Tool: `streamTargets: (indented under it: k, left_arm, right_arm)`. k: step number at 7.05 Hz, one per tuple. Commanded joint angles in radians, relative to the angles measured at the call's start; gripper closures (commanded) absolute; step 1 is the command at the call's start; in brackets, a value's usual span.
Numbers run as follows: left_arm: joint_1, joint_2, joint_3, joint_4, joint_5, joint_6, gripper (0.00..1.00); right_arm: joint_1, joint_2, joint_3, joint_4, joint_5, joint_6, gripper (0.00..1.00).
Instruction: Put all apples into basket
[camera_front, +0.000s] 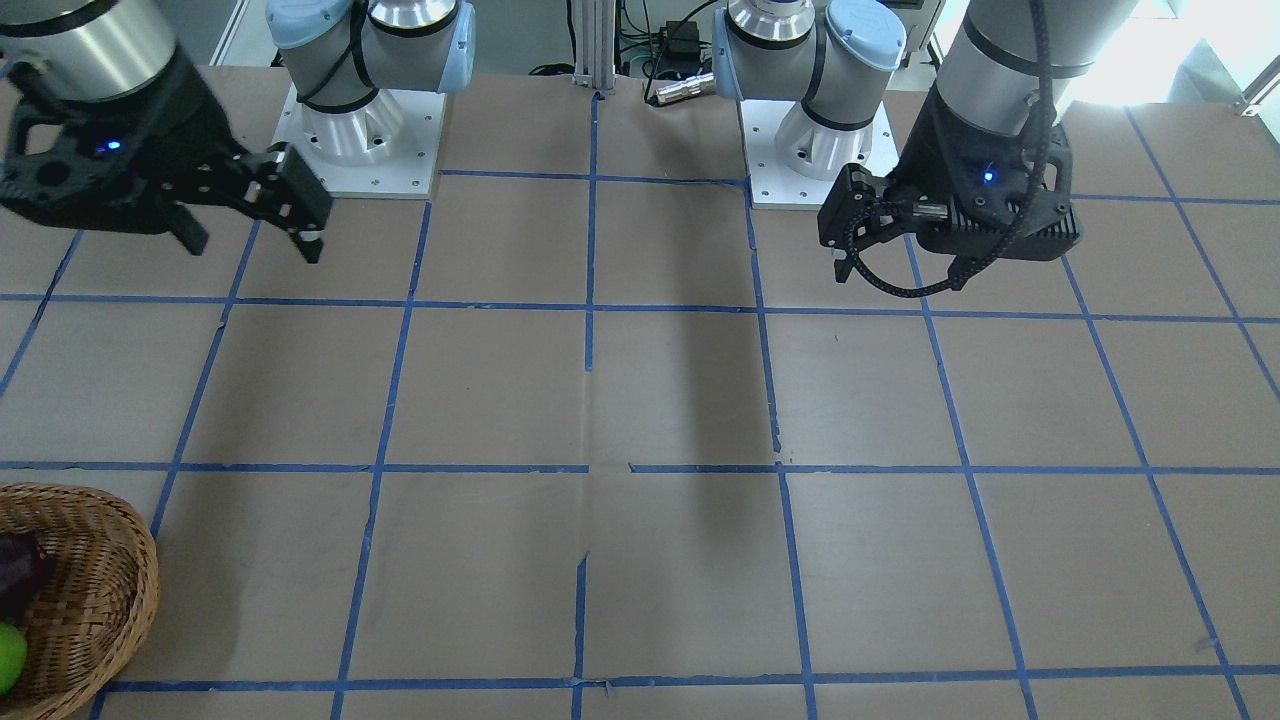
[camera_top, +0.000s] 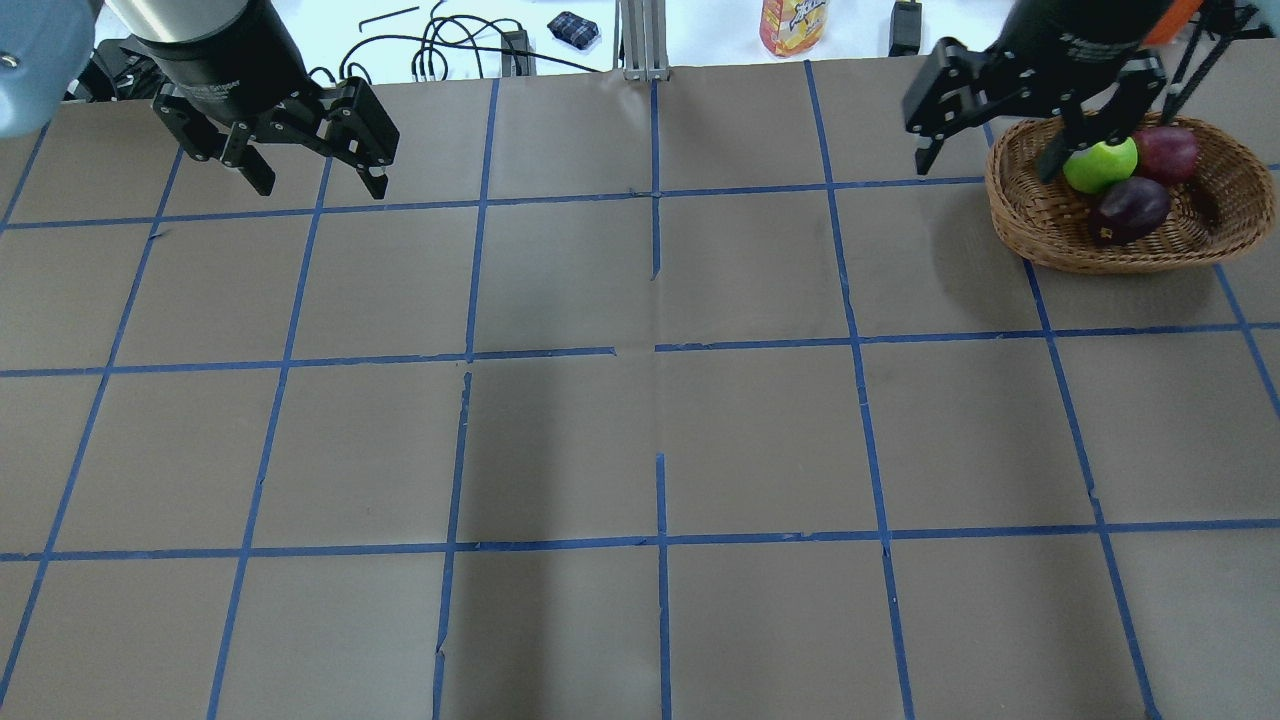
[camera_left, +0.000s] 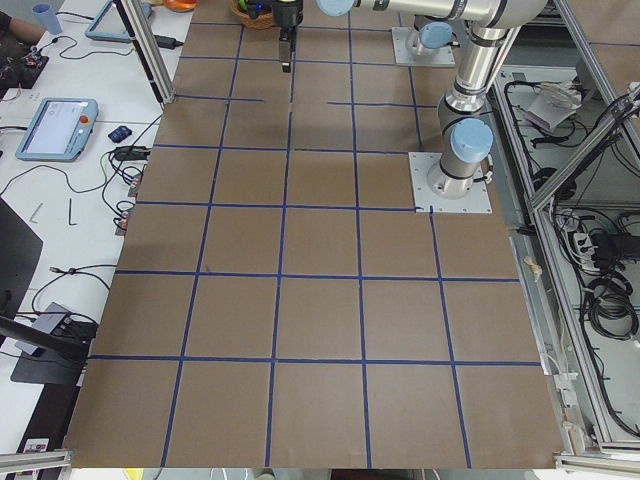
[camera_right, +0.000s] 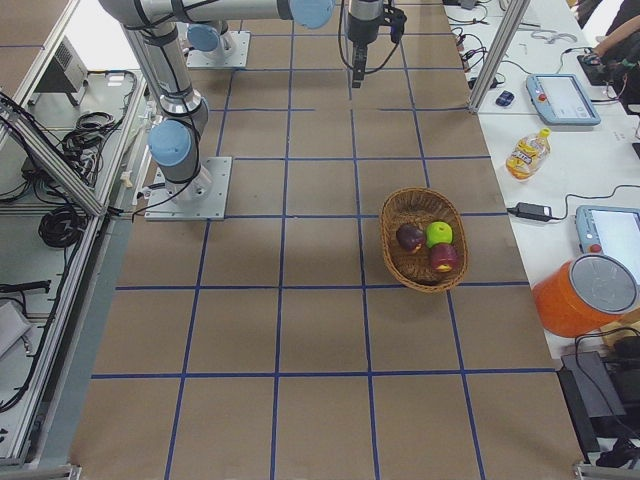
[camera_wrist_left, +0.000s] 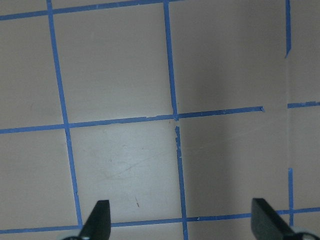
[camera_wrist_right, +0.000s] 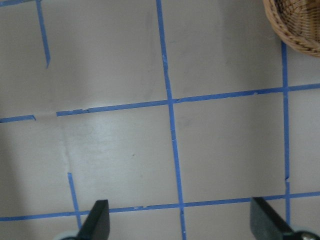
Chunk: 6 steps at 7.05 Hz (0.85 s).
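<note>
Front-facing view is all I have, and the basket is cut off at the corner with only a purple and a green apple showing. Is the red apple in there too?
Observer: Yes. In the overhead view the red apple lies inside the basket, next to the green apple and the purple apple.
Operator: Is the right gripper over the basket?
Observer: No. The wrist view of the right gripper shows only the basket's rim in its top right corner. The gripper is open, with bare table paper under the fingertips.
</note>
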Motion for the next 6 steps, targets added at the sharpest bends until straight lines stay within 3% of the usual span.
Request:
streamTargets:
  k: [1,4,6]
  left_arm:
    - [0.000,0.000,0.000,0.000,-0.002,0.000,0.00]
    - [0.000,0.000,0.000,0.000,0.000,0.000,0.00]
    - [0.000,-0.002,0.002,0.000,-0.002,0.000,0.00]
  right_arm:
    - [0.125,-0.010,0.001,-0.012,-0.003,0.088,0.00]
    - [0.113,-0.013,0.026,-0.016,-0.079,0.035,0.00]
    - [0.113,-0.013,0.026,-0.026,-0.066,0.037,0.00]
